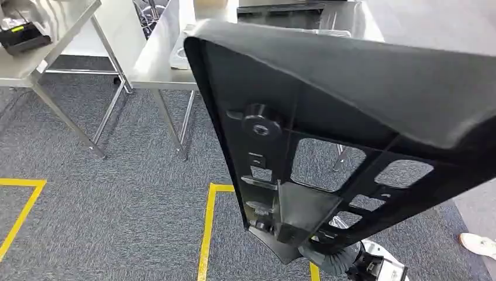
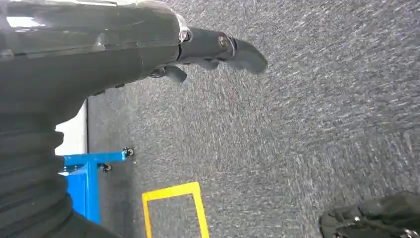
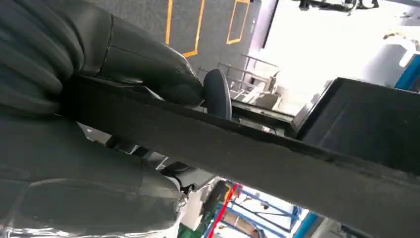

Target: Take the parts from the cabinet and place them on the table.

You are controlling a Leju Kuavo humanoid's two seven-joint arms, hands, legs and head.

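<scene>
Grey carpet with yellow floor tape [image 1: 206, 234] runs beneath us, and steel counters [image 1: 158, 64] stand beyond it. Nearest, we see our right hand [image 3: 124, 148] with its fingers [image 3: 153, 74] wrapped over the edge of a large black plastic panel [image 1: 351, 111], thumb on one face and fingers on the other, so the part is held at one rim alone. At the bottom of the head view, the ribbed wrist [image 1: 336, 257] sits under the panel's lower end. Our left hand [image 2: 198, 49] hangs over the carpet, fingers loosely extended and holding nothing.

The panel rises tilted across the head view, ribbed inner face and a round boss [image 1: 260, 123] toward us, its upper end overlapping the nearest counter's edge; whether it touches we cannot tell.

Risks, in our judgement: held at one edge, the long panel could swing or slip in the grip; it hides much of the counter, so its far end could strike the counter edge or the pale moulded part lying there. A white shoe [image 1: 476, 243] marks a person close on the right.
</scene>
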